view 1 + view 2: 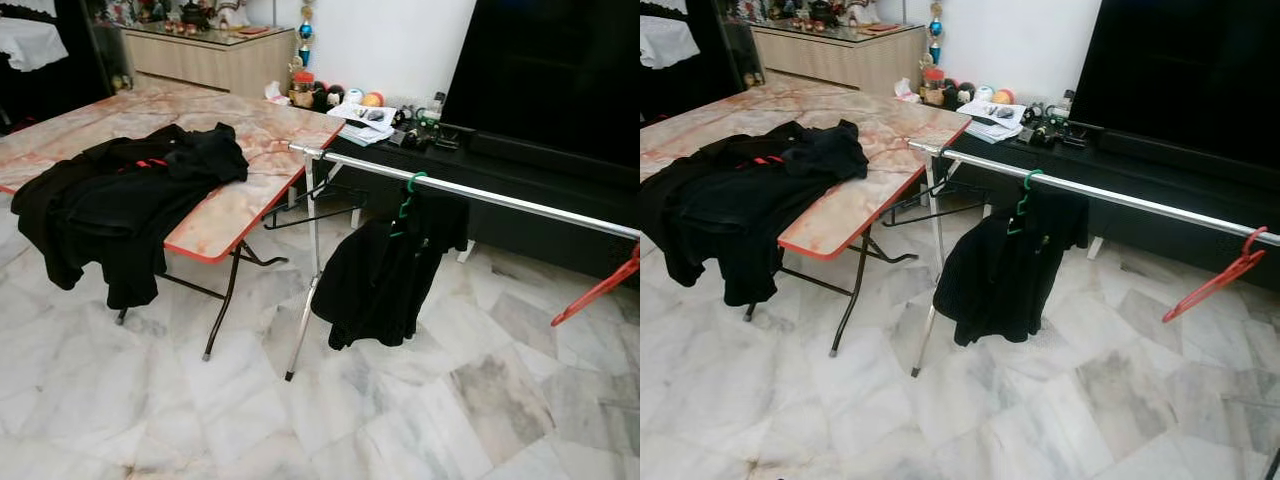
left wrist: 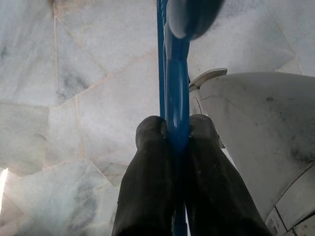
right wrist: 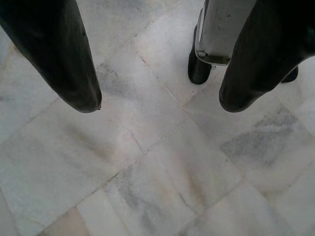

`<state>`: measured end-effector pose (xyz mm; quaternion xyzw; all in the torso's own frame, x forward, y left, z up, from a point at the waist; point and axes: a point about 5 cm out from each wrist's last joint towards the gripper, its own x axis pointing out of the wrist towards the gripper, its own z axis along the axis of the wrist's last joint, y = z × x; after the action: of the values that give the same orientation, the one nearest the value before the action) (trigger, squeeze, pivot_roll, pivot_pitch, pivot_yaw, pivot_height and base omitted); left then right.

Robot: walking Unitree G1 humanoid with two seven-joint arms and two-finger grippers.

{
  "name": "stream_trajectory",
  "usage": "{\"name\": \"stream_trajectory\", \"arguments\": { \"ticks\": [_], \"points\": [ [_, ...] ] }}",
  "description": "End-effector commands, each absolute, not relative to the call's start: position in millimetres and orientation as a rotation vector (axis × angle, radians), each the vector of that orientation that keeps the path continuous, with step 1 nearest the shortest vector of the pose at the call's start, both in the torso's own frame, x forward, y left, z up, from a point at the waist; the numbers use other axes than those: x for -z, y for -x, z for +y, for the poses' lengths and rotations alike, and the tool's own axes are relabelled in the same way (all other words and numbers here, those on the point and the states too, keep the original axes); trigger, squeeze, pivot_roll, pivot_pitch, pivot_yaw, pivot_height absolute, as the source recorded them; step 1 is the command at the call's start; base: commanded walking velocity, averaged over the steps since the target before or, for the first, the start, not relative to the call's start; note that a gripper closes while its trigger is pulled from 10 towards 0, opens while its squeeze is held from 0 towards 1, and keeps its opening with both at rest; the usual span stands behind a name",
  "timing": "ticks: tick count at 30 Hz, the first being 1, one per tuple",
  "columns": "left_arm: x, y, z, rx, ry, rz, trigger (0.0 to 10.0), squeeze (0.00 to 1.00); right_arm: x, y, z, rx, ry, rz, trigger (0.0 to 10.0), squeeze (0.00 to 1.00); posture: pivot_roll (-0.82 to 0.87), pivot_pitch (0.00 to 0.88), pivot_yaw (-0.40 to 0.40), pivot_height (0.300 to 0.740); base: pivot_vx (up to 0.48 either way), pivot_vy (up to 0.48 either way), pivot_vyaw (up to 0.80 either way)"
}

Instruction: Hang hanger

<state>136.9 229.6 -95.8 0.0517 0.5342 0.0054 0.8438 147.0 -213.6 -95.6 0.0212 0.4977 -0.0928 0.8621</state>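
Observation:
A silver clothes rail runs from the table's corner off to the right. On it hangs a green hanger carrying a black garment, and a red hanger hangs bare at the far right. A black empty hanger dangles near the rail's left post. My left gripper hangs low over the floor, shut on a blue hanger clamped between its two black fingers. My right gripper is open above the marble floor, nothing between its fingers.
A folding table with a marble-pattern top stands at the left, with a pile of black clothes draped over its edge. A dark TV unit with a large screen stands behind the rail. A wooden sideboard stands at the back.

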Motion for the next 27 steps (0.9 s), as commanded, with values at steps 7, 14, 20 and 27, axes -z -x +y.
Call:
{"name": "stream_trajectory", "arguments": {
  "ticks": [7, 14, 20, 27],
  "points": [
    [97.8, -134.7, 224.9, -0.006, -0.081, 1.143, 10.0, 0.00, 94.9, -147.9, -215.4, 0.188, -0.035, 1.046, 10.0, 0.00, 0.08, 0.000, -0.092, 0.740, 0.264, 0.000, 0.00],
    [97.6, -134.8, 225.3, -0.007, -0.082, 1.141, 10.0, 0.00, 94.9, -148.1, -215.1, 0.185, -0.033, 1.045, 10.0, 0.00, 0.08, 0.000, -0.089, 0.740, 0.322, 0.000, 0.00],
    [97.6, -134.7, 225.3, -0.004, -0.083, 1.142, 10.0, 0.00, 95.1, -147.7, -215.0, 0.187, -0.037, 1.048, 10.0, 0.00, 0.08, 0.000, -0.091, 0.740, 0.337, 0.000, 0.00],
    [97.7, -134.5, 225.6, -0.007, -0.084, 1.142, 10.0, 0.00, 95.4, -147.1, -214.8, 0.186, -0.041, 1.055, 10.0, 0.00, 0.09, 0.000, -0.090, 0.740, 0.337, 0.000, -0.44]
  ]
}}
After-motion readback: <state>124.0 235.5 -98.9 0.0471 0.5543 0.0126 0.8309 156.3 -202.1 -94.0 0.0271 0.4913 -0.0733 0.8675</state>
